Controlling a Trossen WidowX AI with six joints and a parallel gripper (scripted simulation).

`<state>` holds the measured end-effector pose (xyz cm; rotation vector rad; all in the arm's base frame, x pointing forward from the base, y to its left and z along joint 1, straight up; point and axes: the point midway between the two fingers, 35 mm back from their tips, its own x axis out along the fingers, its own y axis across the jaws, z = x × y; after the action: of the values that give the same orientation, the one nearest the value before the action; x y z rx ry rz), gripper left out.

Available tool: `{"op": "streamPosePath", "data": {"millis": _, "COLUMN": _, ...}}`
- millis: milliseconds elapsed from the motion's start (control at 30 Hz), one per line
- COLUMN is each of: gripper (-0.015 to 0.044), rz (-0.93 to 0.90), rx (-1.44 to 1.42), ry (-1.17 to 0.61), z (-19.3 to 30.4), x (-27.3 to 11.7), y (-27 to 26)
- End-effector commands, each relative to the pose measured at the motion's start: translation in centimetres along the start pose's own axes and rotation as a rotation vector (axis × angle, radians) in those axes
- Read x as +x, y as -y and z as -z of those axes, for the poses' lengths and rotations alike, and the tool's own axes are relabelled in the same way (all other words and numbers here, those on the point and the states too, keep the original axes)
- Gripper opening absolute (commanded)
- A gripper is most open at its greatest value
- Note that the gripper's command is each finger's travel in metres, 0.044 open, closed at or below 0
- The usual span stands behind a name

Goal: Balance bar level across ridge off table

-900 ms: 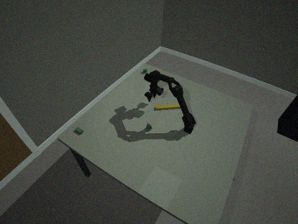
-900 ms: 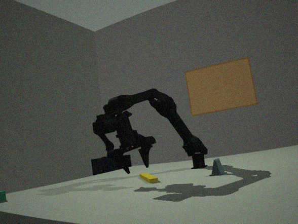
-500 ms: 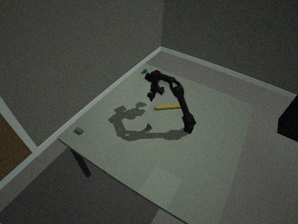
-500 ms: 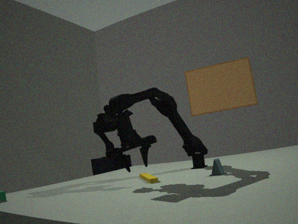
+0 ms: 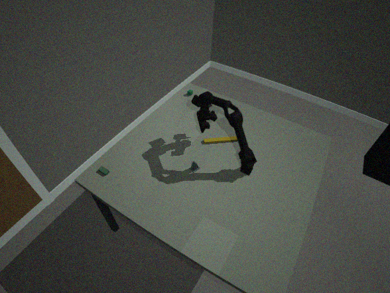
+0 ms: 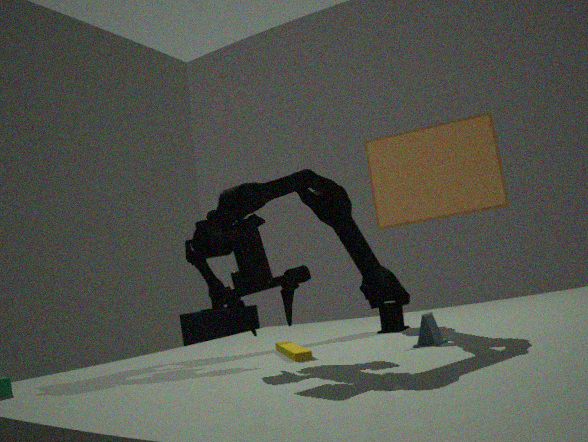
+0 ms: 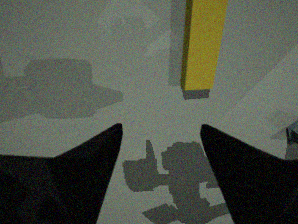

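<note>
The yellow bar (image 5: 219,140) (image 6: 295,351) (image 7: 204,47) lies flat on the table (image 5: 272,199) (image 6: 500,380); its near end shows in the wrist view, with the rest running out of the top. The blue-grey ridge (image 5: 194,166) (image 6: 429,331) stands upright on the table, apart from the bar, with nothing on it. My gripper (image 6: 272,330) (image 7: 161,128) is open and empty, above the table near one end of the bar. In the wrist view the bar's end is ahead of the fingertips, a little right of centre. In the top view the arm hides the bar's far end.
A green block (image 5: 103,171) lies near the table's left corner. A small green object (image 5: 190,92) sits near the back corner. The arm's shadow falls around the ridge. A large black object (image 5: 378,159) stands off the table at the right in the top view.
</note>
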<state>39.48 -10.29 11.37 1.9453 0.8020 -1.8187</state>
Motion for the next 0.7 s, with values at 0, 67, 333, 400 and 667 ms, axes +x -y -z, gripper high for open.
{"op": "streamPosePath", "data": {"millis": 0, "gripper": 0.0315, "rz": -0.006, "rx": -0.1, "ry": 0.007, "z": -0.5, "x": -0.1, "y": 0.1}}
{"op": "streamPosePath", "data": {"millis": 67, "gripper": 0.0315, "rz": -0.008, "rx": -0.159, "ry": 0.009, "z": -0.6, "x": -0.1, "y": 0.2}}
{"op": "streamPosePath", "data": {"millis": 333, "gripper": 0.0315, "rz": -0.017, "rx": -0.392, "ry": 0.018, "z": -1.4, "x": -0.3, "y": 0.5}}
{"op": "streamPosePath", "data": {"millis": 400, "gripper": 0.0315, "rz": -0.019, "rx": -0.45, "ry": 0.02, "z": -1.5, "x": -0.4, "y": 0.6}}
{"op": "streamPosePath", "data": {"millis": 667, "gripper": 0.0315, "rz": -0.025, "rx": -0.683, "ry": 0.032, "z": -2.3, "x": -0.6, "y": 0.9}}
